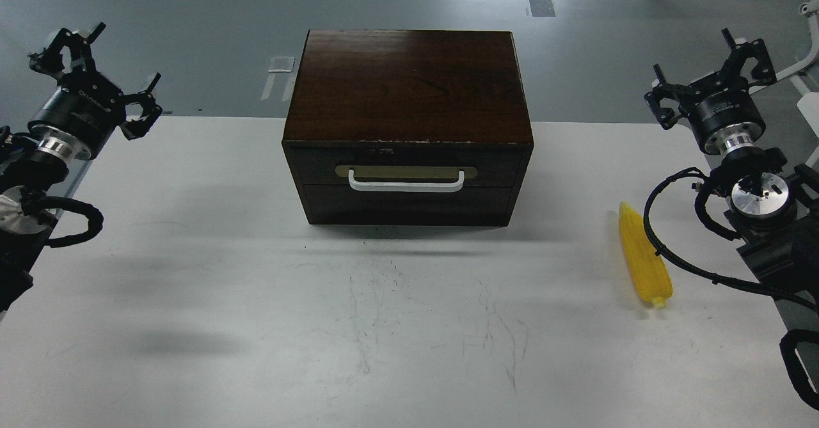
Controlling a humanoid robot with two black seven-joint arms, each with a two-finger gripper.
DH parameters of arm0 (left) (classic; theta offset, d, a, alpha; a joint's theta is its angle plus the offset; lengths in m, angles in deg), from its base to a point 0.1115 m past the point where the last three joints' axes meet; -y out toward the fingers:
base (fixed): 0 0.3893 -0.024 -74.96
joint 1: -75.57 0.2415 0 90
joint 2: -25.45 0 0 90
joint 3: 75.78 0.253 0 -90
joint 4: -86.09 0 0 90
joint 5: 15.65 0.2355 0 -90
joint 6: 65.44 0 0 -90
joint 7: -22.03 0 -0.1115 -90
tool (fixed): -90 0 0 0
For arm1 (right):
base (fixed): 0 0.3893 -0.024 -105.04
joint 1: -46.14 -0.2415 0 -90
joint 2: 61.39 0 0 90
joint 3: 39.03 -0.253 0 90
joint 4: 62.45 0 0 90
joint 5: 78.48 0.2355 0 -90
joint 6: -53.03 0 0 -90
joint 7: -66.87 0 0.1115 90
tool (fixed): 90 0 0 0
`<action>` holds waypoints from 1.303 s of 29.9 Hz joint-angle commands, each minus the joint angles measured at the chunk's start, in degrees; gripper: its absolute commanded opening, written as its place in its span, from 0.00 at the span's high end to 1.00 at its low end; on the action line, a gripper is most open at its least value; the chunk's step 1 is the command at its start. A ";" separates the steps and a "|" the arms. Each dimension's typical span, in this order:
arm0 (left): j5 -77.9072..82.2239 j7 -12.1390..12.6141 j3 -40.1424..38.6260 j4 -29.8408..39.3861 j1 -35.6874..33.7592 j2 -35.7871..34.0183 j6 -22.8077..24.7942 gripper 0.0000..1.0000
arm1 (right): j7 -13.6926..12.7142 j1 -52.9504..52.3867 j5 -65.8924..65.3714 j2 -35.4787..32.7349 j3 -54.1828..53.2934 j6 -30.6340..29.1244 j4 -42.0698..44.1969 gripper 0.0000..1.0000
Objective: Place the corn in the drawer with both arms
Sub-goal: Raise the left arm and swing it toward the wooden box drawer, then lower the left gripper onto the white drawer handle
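The yellow corn lies on the white table at the right, lengthwise, with its thick end toward me. The dark wooden cabinet stands at the table's far middle. Its drawer with the white bar handle is shut. My left gripper is open and empty, raised over the table's far left corner. My right gripper is open and empty, raised beyond the table's far right, well behind the corn. A black cable of the right arm passes just beside the corn.
The white table carries faint scratch marks in its middle front. A plain panel sits below the drawer. Grey floor lies behind, with a white frame at the far right.
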 commanded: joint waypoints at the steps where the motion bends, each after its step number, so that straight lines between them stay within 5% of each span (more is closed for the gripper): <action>1: 4.18 -0.06 0.08 6.52 -1.64 -3.68 0.00 0.12 | 0.01 0.17 0.00 0.00 0.07 0.01 0.00 0.00; 5: 17.33 -0.15 -0.36 18.63 -4.88 -8.16 0.00 0.29 | 0.01 0.17 0.00 -0.26 0.34 0.01 -0.09 0.00; 13: 47.75 -0.32 0.08 34.48 -13.41 -7.74 0.00 0.29 | 0.18 0.26 -0.09 -0.70 0.51 0.01 -0.09 0.00; 17: 70.39 -4.17 0.08 39.48 -16.40 -3.44 0.00 0.29 | 0.27 0.26 -0.09 -0.70 0.51 0.01 -0.09 0.00; 20: 81.68 -7.70 0.17 40.64 -17.29 -0.62 0.00 0.29 | 0.27 0.34 -0.09 -0.70 0.51 0.01 0.00 0.00; 27: 105.33 -7.93 2.62 44.33 -18.78 3.17 0.00 0.29 | 0.97 1.05 -0.09 -0.79 0.43 0.01 0.08 0.00; 34: 123.70 -7.93 22.81 44.42 -24.40 5.10 -13.38 0.25 | 1.06 1.13 -0.09 -1.40 0.43 0.01 0.08 0.00; 39: 125.67 -7.93 30.23 42.40 -28.01 5.63 -15.87 0.25 | 0.97 1.13 -0.09 -1.40 0.34 0.01 0.17 0.00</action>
